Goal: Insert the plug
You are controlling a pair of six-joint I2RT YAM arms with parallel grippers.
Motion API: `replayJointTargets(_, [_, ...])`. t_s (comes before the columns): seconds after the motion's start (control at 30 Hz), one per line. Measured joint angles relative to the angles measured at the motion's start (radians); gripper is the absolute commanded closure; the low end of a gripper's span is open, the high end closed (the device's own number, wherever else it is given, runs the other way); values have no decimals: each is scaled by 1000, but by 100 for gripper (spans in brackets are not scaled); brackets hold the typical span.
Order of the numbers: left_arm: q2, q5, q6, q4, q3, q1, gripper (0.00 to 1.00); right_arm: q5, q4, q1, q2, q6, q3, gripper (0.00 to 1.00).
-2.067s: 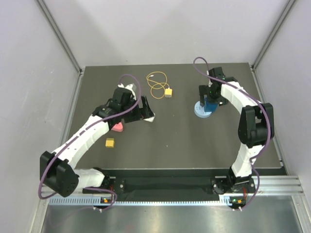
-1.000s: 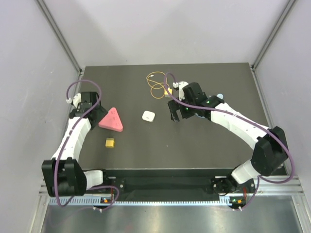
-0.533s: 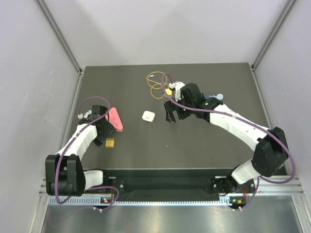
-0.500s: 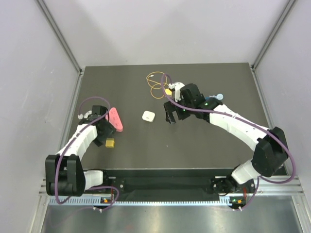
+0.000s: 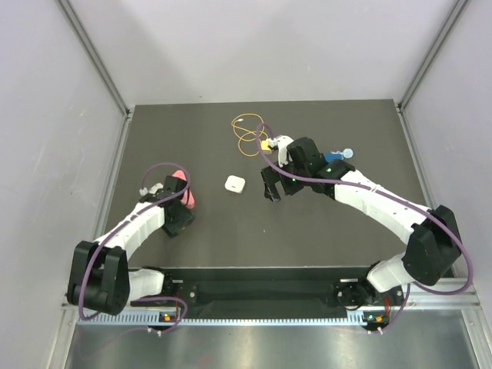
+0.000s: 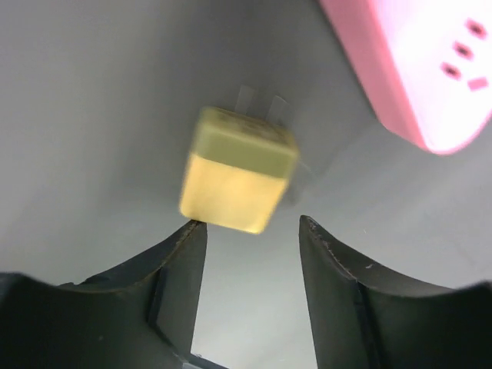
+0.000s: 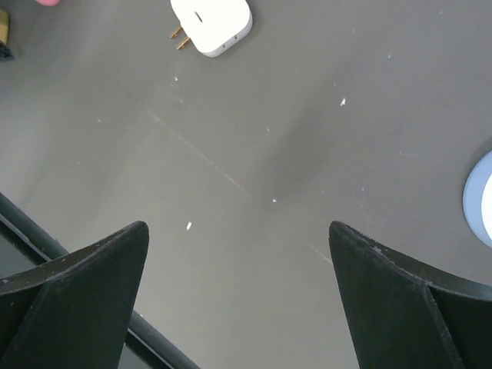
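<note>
Fingers (image 6: 173, 269) of the left gripper (image 6: 250, 229) are standing parted low over the dark desk (image 5: 307, 231), gripping nothing. A loose yellow block (image 6: 238, 181) is lying just past their tips, one corner close to the left-hand fingertip, and two pale prongs (image 6: 247, 98) are showing at its far end. A pink piece (image 6: 430, 69) with small slots is lying just beside the block but apart from it, toward the left edge of the desk. The left arm (image 5: 134, 227) is curving in from the near-left corner.

The right gripper (image 7: 237, 227) is hanging wide open and empty above bare desk near the middle. A white adapter (image 7: 211, 23) with gold prongs is lying ahead of it, and a pale blue disc (image 7: 483, 196) is showing at the side of the wrist view. The right arm (image 5: 369, 200) is reaching in from the near-right corner.

The plug (image 5: 265, 144) is lying toward the far edge of the desk, about midway along it, at the end of a looped yellow-orange wire (image 5: 246, 131). It is sitting just beyond the right wrist, in neither gripper.
</note>
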Motion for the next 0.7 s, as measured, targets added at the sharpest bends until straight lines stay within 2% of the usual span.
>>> replayJointTargets(0.03, [4, -2, 0, 4, 1, -18, 47, 0, 0, 0, -5, 0, -7, 0])
replayJointTargets(0.13, [40, -13, 3, 16, 13, -71, 47, 1, -2, 1, -20, 0, -32, 0])
replayJointTargets(0.27, [76, -26, 4, 22, 35, -129, 34, 3, -8, 1, -31, 0, -47, 0])
replayJointTargets(0.3, [75, -30, 4, 20, 41, -138, 34, 4, -8, 1, -32, 0, -47, 0])
replayJointTargets(0.7, [20, -193, 2, -43, 52, -137, 33, 6, -9, 32, -45, 1, -47, 0])
